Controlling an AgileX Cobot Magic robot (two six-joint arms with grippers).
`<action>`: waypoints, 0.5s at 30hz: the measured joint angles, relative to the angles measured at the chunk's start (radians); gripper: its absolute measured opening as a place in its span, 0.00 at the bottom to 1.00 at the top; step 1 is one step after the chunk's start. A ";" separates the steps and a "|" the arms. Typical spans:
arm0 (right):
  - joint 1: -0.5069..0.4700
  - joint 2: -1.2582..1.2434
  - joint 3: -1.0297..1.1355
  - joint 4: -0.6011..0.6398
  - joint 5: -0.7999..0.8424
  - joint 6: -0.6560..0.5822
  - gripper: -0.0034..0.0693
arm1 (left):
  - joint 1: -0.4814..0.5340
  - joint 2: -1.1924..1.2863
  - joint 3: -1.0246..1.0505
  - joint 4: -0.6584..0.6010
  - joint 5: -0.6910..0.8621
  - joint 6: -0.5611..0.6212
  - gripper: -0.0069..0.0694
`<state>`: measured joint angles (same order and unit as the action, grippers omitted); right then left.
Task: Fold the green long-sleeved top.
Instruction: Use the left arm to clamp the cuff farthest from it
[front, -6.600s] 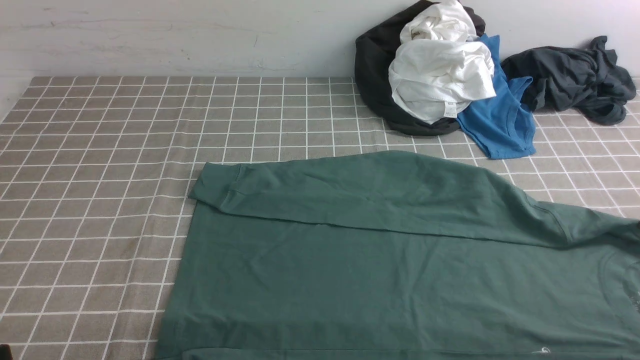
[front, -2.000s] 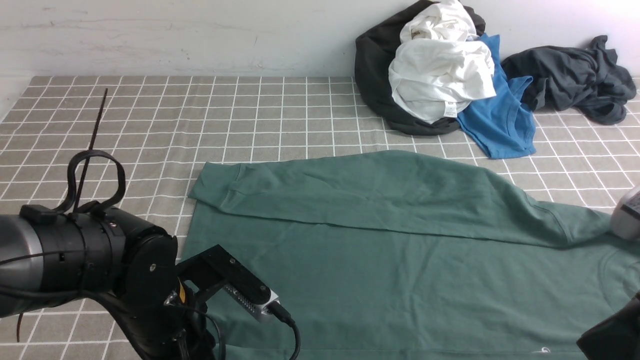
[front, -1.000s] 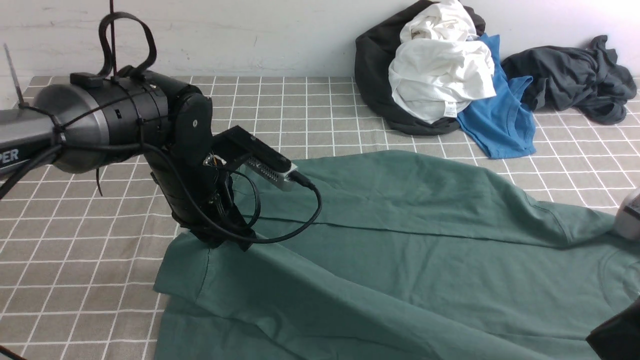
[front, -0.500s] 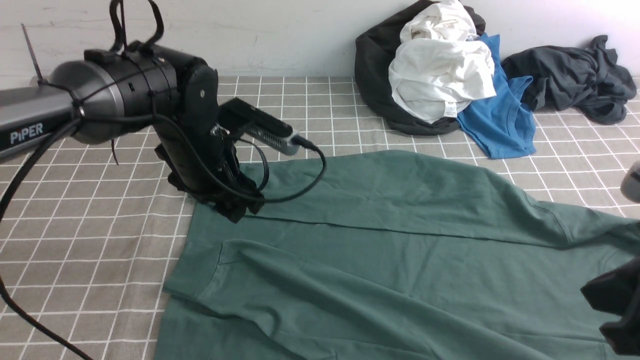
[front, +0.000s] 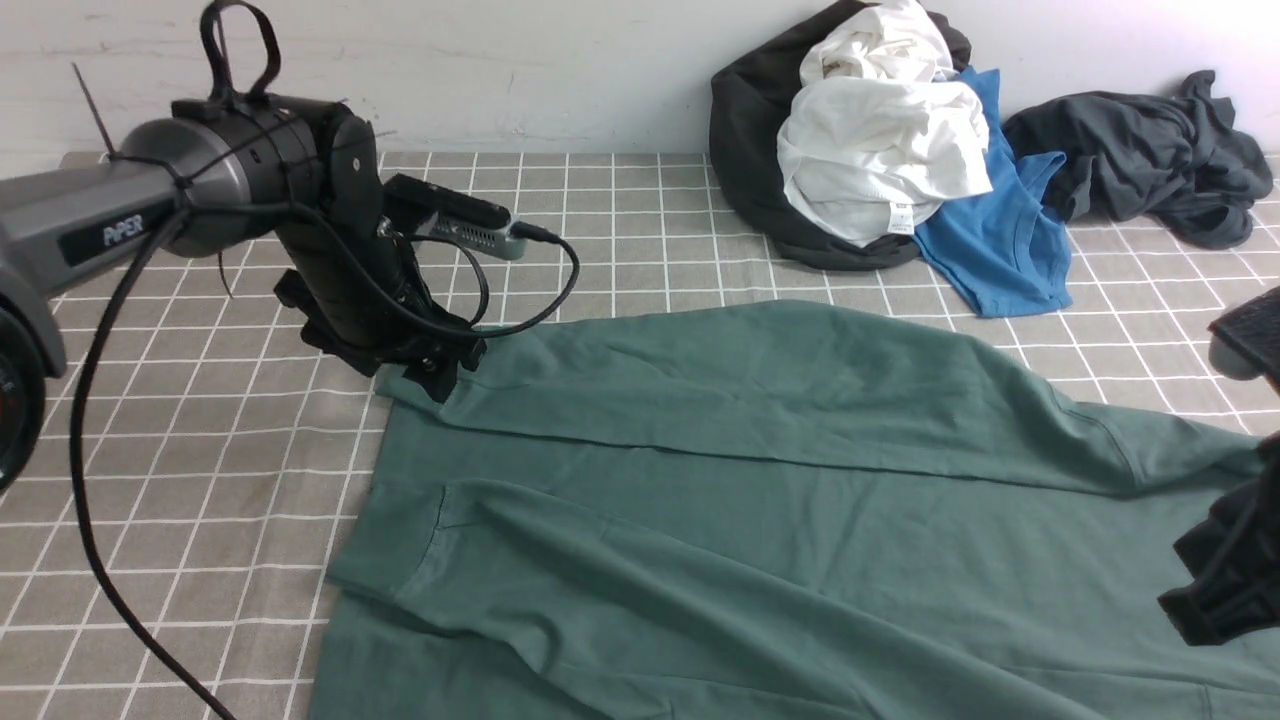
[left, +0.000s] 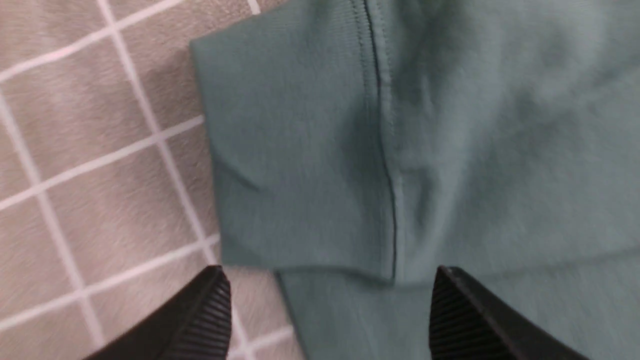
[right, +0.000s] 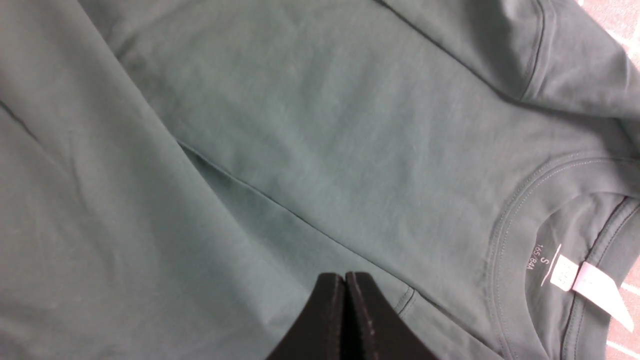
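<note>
A heap of white, black and blue garments (front: 880, 150) and a dark grey garment (front: 1140, 150) lie at the far edge of the grey checked surface (front: 200, 420), just beyond the dark green long-sleeved knit top (front: 760, 480). The top is spread flat, with the near sleeve folded across its body and the far one lying along its far edge. The left pincer (left: 325, 295) is apart over a cuff (left: 295, 165); the right pincer (right: 345, 280) is together above the chest.

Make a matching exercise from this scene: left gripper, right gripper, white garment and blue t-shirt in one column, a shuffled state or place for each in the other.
1 left gripper
2 right gripper
3 white garment
4 blue t-shirt

A heaped on the black garment
B shut, above the green long-sleeved top
C open, above the sleeve cuff
D partly under the white garment

Pairs: 1-C, 2-B, 3-A, 4-D.
</note>
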<state>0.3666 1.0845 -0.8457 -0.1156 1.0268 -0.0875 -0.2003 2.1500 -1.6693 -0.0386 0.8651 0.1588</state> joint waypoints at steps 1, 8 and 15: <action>0.000 0.001 0.000 0.000 -0.005 0.000 0.03 | -0.001 0.020 -0.008 -0.006 -0.001 0.000 0.73; 0.000 0.003 0.000 0.000 -0.056 0.000 0.03 | -0.024 0.068 -0.027 -0.035 -0.007 0.011 0.71; 0.000 0.003 0.000 0.000 -0.069 0.000 0.03 | -0.024 0.070 -0.029 -0.031 -0.007 0.012 0.40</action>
<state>0.3666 1.0877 -0.8457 -0.1156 0.9577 -0.0875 -0.2247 2.2199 -1.6982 -0.0692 0.8581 0.1709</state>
